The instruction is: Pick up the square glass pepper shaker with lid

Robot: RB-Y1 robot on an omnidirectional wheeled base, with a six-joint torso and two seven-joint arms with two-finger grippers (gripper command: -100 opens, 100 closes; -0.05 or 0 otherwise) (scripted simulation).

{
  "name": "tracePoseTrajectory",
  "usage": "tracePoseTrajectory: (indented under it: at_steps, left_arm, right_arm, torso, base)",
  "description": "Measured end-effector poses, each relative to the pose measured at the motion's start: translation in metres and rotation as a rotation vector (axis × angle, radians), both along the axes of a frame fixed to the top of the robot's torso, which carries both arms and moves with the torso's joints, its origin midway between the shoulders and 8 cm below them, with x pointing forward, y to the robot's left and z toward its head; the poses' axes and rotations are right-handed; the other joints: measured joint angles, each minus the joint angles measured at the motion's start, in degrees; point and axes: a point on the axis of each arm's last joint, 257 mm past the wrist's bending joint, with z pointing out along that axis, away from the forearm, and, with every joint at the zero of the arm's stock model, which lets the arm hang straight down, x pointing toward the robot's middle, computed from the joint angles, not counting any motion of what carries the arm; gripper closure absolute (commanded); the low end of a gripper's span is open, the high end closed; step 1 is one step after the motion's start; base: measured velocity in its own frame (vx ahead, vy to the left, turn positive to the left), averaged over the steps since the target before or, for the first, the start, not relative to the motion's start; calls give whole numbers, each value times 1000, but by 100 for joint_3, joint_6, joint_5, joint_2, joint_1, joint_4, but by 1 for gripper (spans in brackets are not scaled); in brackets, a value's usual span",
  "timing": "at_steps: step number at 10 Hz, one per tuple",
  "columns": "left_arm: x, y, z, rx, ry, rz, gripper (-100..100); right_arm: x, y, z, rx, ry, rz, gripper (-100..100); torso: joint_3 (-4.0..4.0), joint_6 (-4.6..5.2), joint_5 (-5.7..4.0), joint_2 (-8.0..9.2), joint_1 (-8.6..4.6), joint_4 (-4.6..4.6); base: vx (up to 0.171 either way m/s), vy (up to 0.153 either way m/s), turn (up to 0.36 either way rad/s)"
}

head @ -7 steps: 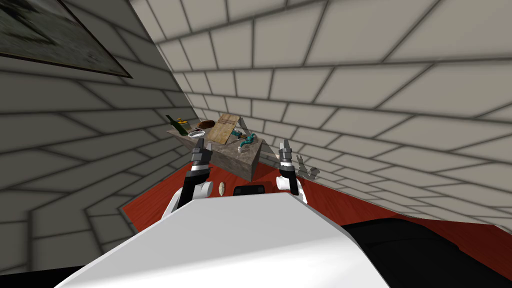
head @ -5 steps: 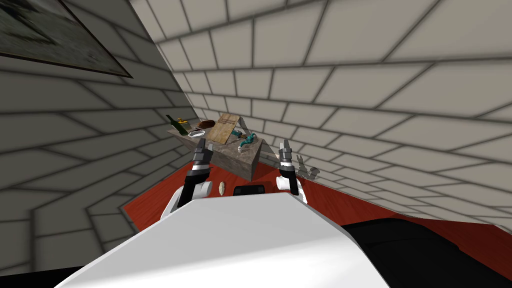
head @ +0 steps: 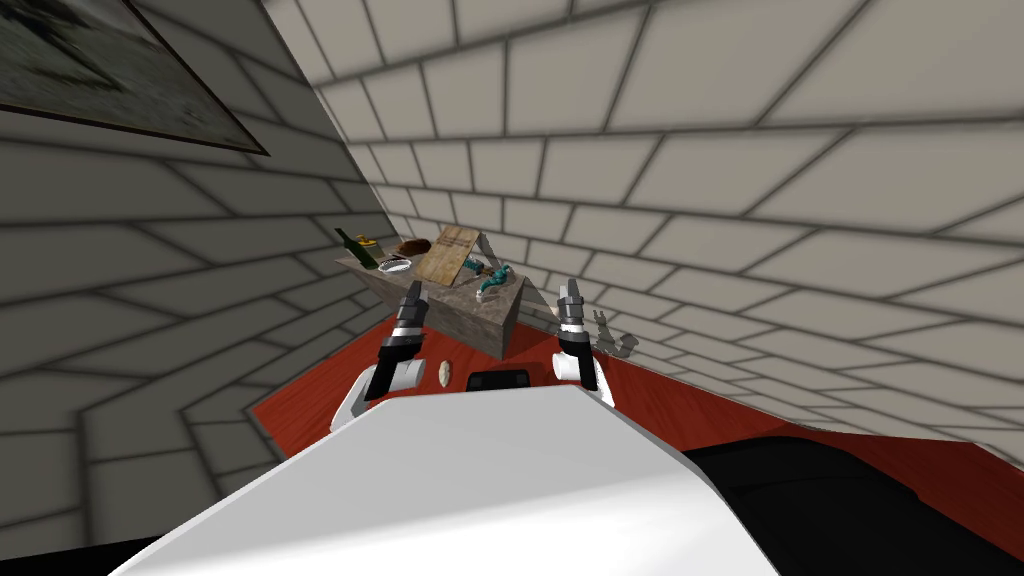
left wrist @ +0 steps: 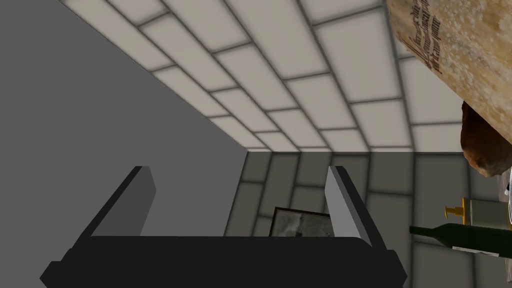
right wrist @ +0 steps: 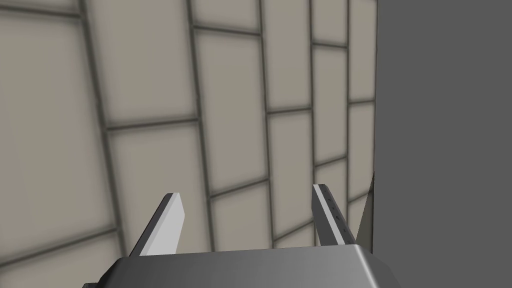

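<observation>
Both arms hovering by the counter (head: 478, 322), claws empty.
L gripper (left wrist: 239, 172) at counter's near edge and R gripper (right wrist: 246, 192) beside counter's end, both fingers spread wide. Pepper shaker (head: 486, 296) prob. the small pale item at counter's near corner, too small to confirm. Expecting light, rigid, slick, breakable; pinching flat sides below lid.

Green bottle (left wrist: 470, 239) cut off at picture edge; things on table (head: 480, 318) too small to identify.

Black forearms (head: 383, 362), white elbows (head: 405, 379), grey-ringed wrists (head: 408, 318); left gripper (left wrist: 239, 172) and right gripper (right wrist: 245, 192): thin light grey blade fingers (left wrist: 341, 205) on dark boxes (left wrist: 225, 260).
</observation>
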Motion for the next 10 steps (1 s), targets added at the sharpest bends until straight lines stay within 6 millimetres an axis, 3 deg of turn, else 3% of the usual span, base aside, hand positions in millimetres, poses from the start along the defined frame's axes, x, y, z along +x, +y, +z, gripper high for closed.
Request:
tracePoseTrajectory:
  at_steps: [10]
  left_arm:
    - [47, 24, -58, 165, 113, 95, -100]
  right_arm:
    - [0, 0, 0, 0, 0, 0, 0]
  torso:
    - [-4, -1, 0, -9, 2, -1]
  base:
    - [-44, -1, -13]
